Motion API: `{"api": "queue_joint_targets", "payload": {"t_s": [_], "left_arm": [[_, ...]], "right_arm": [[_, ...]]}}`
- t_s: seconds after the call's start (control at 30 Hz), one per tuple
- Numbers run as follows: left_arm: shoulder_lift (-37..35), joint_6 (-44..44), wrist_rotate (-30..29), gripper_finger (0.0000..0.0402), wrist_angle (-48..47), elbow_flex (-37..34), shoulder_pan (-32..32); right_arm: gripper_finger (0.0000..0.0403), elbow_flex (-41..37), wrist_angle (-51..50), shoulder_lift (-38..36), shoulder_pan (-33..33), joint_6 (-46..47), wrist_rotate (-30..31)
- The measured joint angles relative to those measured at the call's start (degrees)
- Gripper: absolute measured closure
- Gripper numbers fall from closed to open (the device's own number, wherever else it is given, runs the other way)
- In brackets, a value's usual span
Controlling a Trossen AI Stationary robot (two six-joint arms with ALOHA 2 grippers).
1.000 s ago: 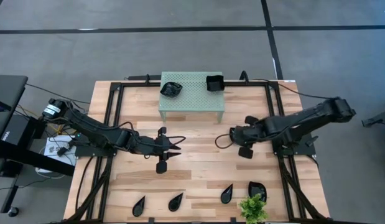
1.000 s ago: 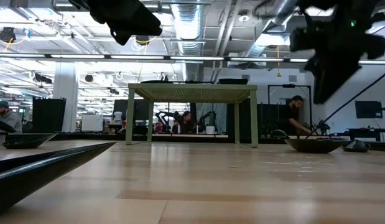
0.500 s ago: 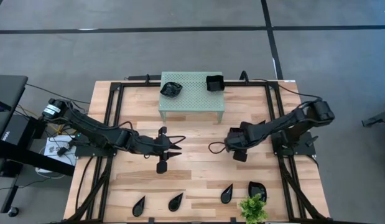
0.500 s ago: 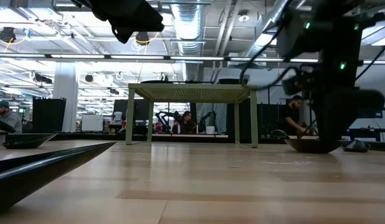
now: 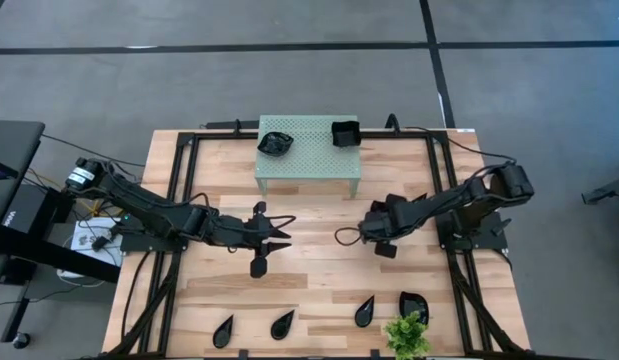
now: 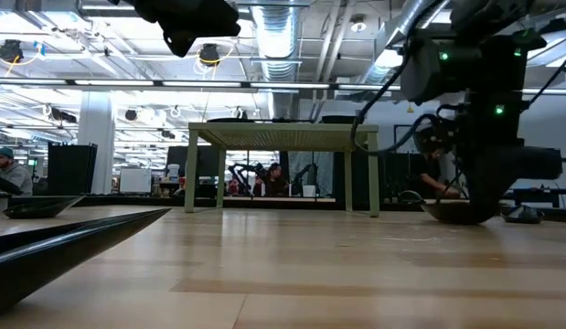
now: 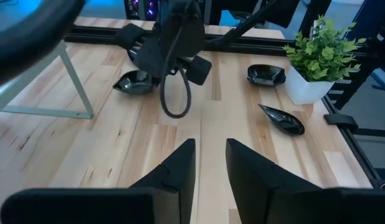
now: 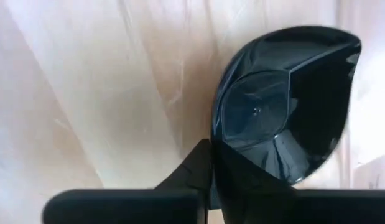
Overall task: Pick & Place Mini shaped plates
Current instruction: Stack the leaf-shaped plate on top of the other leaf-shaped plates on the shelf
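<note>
Looking straight down, we see the right tool [image 5: 370, 229] lowered near the middle of the wooden surface [image 5: 319, 275], just to the 5 o'clock side of the pale green perforated stand [image 5: 308, 150]. Its wrist camera shows a glossy black teardrop plate [image 8: 285, 102] lying on the wood directly ahead, with one dark finger [image 8: 186, 174] at the plate's rim; the fingers are closing on the rim. From the left wrist camera the same plate [image 7: 135, 81] shows lying flat beneath the right arm's black housing.

The left tool [image 5: 286, 232] hangs above the surface toward 9 o'clock from centre, pointing at the right arm, its fingers [image 7: 180, 168] spread with a clear gap and nothing between them.

On top of the stand rest two black plates, a rounded one [image 5: 274, 142] at its 9 o'clock end and a squarish one [image 5: 345, 132] at its 3 o'clock end. Along the 6 o'clock edge of the surface lie three teardrop plates [image 5: 223, 329], [image 5: 282, 323], [image 5: 364, 311] in a row and, next to them, a wider plate [image 5: 413, 305] just beside the small green plant [image 5: 407, 335]. Across the room in the table-level view, a person [image 6: 1, 171] sits at far 9 o'clock.
</note>
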Motion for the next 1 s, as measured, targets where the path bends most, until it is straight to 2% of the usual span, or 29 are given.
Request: {"api": "queue_joint_targets", "payload": {"t_s": [0.1, 0.2, 0.33, 0.43, 0.6, 0.7, 0.83, 1.0], "left_arm": [[0.02, -0.02, 0.02, 0.0312, 0.04, 0.0, 0.0], [0.02, 0.1, 0.64, 0.0312, 0.08, 0.0, 0.02], [0.48, 6.72, 6.1, 0.0311, 0.55, 0.0, 0.02], [1.19, 10.84, 6.69, 0.0311, 1.51, -0.07, -0.15], [2.22, 13.82, 6.62, 0.0301, 3.79, -0.07, -0.07], [3.74, 13.9, 9.89, 0.0282, 7.24, -0.04, -0.11], [7.23, 13.7, 13.06, 0.0254, 10.86, -0.04, -0.11], [12.22, 13.76, 10.58, 0.0242, 15.12, -0.04, 1.01]], "right_arm": [[0.0384, 0.25, 0.05, -1.76, 0.81, -0.22, -1.85], [0.0394, 1.97, 0.07, -3.82, 2.41, -0.67, -5.32], [0.0397, 4.86, 3.14, -6.48, 5.98, -5.45, -6.64], [0.0396, 6.02, 11.08, -7.94, 8.3, -13.22, -6.68], [0.0398, 6.1, 27.08, -7.26, 11.05, -35.38, -6.69], [0.0396, 6.1, 34.32, -4.95, 11.22, -45.12, -6.71], [0.0401, 6.1, 39.19, -2.16, 10.29, -53.19, -6.62], [0.0399, 6.1, 44.34, 0.41, 9.3, -55.26, -6.77]]}}
